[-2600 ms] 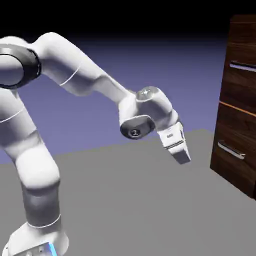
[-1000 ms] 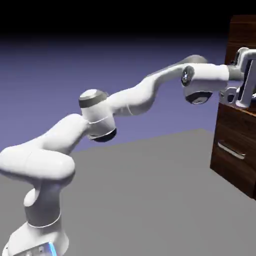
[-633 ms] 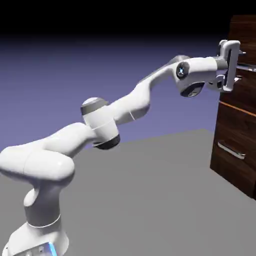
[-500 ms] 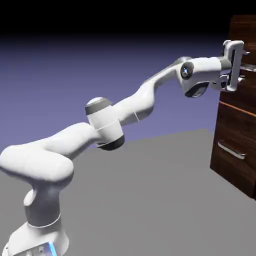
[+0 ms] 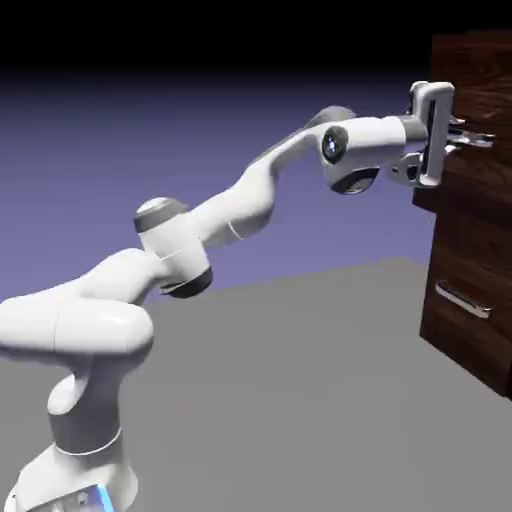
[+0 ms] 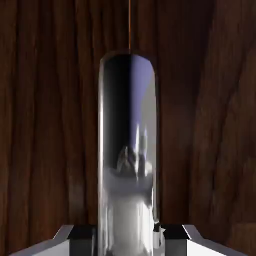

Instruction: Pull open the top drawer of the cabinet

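A flat grey table (image 5: pixel 300 400) sits before a plain blue-purple wall (image 5: pixel 200 130); at the exterior view's right, the tall dark wood cabinet (image 5: pixel 470 290) holds the top drawer (image 5: pixel 478 90), sticking out leftward; the white two-finger gripper (image 5: pixel 452 137) is clamped on its thin silver bar handle (image 6: pixel 128 150), which runs level.

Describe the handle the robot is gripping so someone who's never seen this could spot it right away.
Find the tall dark wood cabinet at the exterior view's right edge. Its top drawer juts out past the lower front. On it, the silver bar handle is the upper of two, and the only one clamped in the white arm's pincer.
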`<action>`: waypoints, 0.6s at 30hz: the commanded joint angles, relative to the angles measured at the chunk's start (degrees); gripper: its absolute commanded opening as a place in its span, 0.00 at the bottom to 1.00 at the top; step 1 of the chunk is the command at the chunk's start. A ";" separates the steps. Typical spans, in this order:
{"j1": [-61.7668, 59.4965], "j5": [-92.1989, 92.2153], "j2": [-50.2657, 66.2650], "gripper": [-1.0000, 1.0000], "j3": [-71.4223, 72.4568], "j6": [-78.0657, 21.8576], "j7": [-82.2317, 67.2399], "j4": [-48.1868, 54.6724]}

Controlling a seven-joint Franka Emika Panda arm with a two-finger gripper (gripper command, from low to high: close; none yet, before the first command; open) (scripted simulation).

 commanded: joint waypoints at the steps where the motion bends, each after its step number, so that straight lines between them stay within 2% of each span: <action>1: 1.33 -0.21 0.27 0.00 -0.13 -0.77 -0.35 -2.08; 17: 24.18 -6.38 5.41 0.00 -4.81 -10.84 -4.85 -34.62; 18: 24.18 -6.38 5.42 1.00 -4.81 -10.84 -4.85 -34.62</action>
